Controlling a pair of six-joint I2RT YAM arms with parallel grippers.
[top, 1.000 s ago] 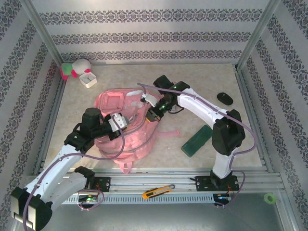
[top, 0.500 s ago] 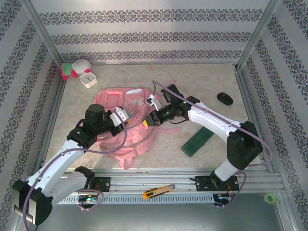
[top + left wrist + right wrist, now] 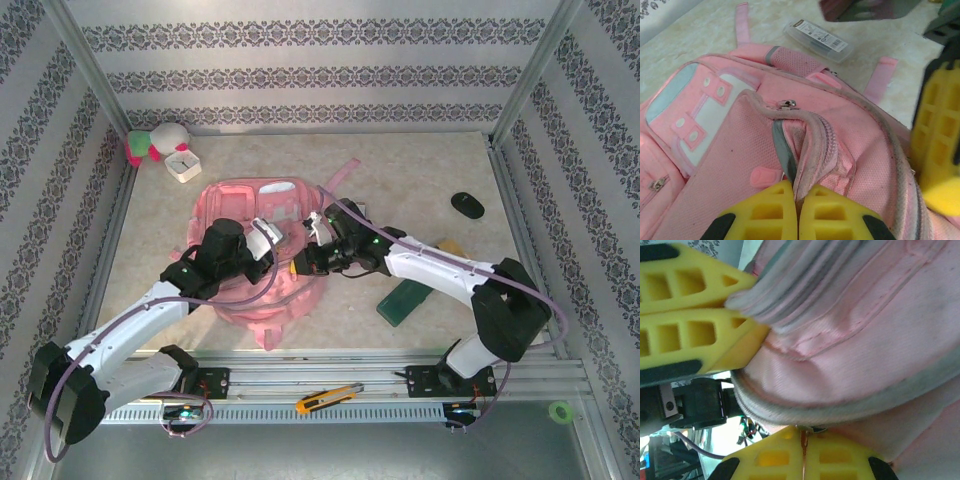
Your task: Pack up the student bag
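Student bag, pink, lying flat mid-table: left gripper clamped on its zip edge, right gripper clamped on a zip pull close by; probably best drawn apart evenly, without wrenching the seam, to gape the mouth for the green case just right of the bag.

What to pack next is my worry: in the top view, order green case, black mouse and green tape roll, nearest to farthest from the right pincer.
1. green case, just right of the right pincer.
2. black mouse, far right side.
3. green tape roll, near right corner.
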